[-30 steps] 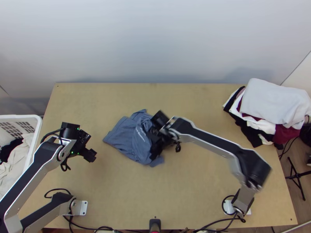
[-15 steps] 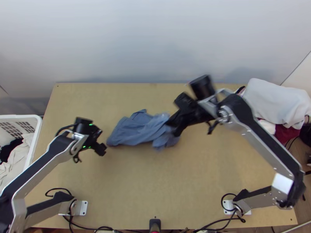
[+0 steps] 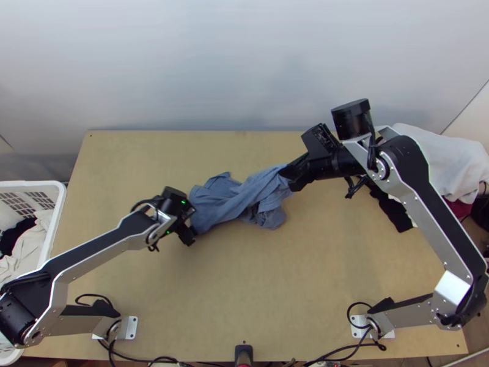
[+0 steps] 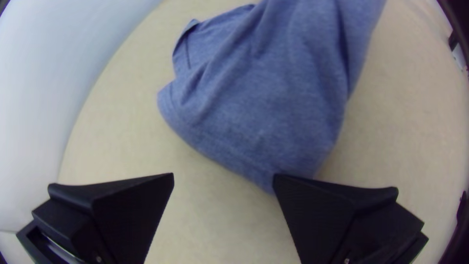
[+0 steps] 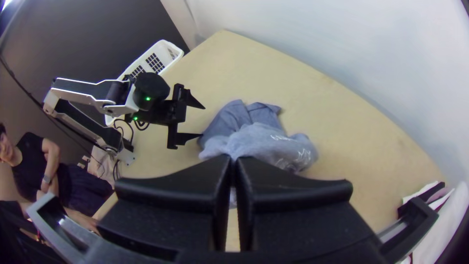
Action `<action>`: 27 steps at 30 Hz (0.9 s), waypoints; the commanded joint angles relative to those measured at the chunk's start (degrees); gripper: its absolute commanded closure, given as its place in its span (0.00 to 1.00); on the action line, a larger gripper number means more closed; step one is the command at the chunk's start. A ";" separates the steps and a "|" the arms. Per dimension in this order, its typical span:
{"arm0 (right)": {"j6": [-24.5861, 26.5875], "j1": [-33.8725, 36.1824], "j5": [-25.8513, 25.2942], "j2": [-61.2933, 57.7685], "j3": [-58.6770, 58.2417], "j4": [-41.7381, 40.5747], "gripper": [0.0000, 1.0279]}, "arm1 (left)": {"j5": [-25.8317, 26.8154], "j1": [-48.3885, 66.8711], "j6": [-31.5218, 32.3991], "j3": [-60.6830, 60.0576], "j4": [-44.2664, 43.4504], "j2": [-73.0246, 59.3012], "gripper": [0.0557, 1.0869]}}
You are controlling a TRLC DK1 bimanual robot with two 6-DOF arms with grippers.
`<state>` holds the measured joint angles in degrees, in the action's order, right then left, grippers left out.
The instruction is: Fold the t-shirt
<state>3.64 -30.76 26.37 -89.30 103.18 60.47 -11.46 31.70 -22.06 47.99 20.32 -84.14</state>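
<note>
Your right claw (image 3: 292, 178) is clenched on the bunched blue t-shirt (image 3: 229, 203), which lies around the middle of the bench (image 3: 275, 300), well in from the near edge. White lettering (image 5: 297, 157) marks the cloth. Your left claw (image 3: 193, 229) gapes at its end toward the left edge.

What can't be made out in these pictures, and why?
- Held part of the t-shirt: right wrist view, hidden by the right gripper.
- Basket's outer side: top view, cut off by the left edge.
- Part of the clothes pile: top view, behind the right arm.
- T-shirt's nearest corner: left wrist view, behind the left gripper.
</note>
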 commanded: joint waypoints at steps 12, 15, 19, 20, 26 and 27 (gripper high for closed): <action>-0.12 1.14 -0.09 -1.23 -0.08 -0.53 0.97 | 1.88 9.52 5.28 2.90 1.39 0.03 0.04; -0.12 1.14 -0.09 -1.23 -0.17 -0.53 0.97 | 3.73 9.69 7.47 3.96 1.22 -2.35 0.04; -0.04 1.23 -0.09 -1.23 -0.17 -0.53 0.97 | 4.17 9.69 7.39 6.94 0.78 -6.65 0.05; -0.04 1.32 -0.09 -1.23 -0.17 -0.53 0.97 | 3.91 9.43 7.47 7.65 0.69 -7.62 0.05; -0.04 2.11 -0.09 -1.14 -0.17 -0.53 0.97 | 3.91 7.50 7.21 8.09 -0.80 -10.34 0.24; -0.04 2.29 -0.09 -1.06 -0.17 -0.53 0.97 | 3.91 6.88 7.21 8.18 -0.80 -10.34 0.41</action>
<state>3.64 -29.17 26.30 -90.50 103.02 59.92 -7.94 40.18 -14.76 55.20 20.82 -91.94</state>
